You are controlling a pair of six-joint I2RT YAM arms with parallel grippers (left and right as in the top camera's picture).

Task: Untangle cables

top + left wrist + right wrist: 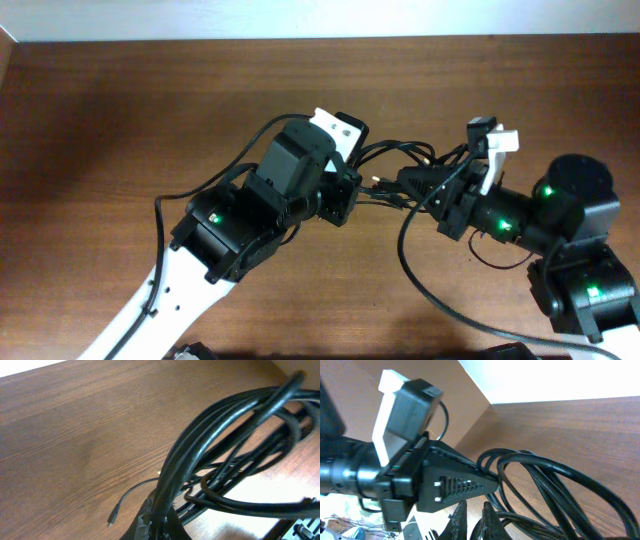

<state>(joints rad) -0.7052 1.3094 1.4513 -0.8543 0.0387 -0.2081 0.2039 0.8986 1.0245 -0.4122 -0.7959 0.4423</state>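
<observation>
The cables are a bunch of glossy black loops held above the brown table between my two arms. My left gripper is shut on the bunch. In the left wrist view its fingers pinch several thick strands that arc up and to the right. A thin cord with a small plug end hangs above the wood to the left. My right gripper faces the left one. In the right wrist view its fingers are nearly together on strands of the loops.
The left gripper's black finger and wrist camera fill the left of the right wrist view, very close to my right fingers. The arms' own thicker wires hang near the front. The pale wall borders the table's far edge.
</observation>
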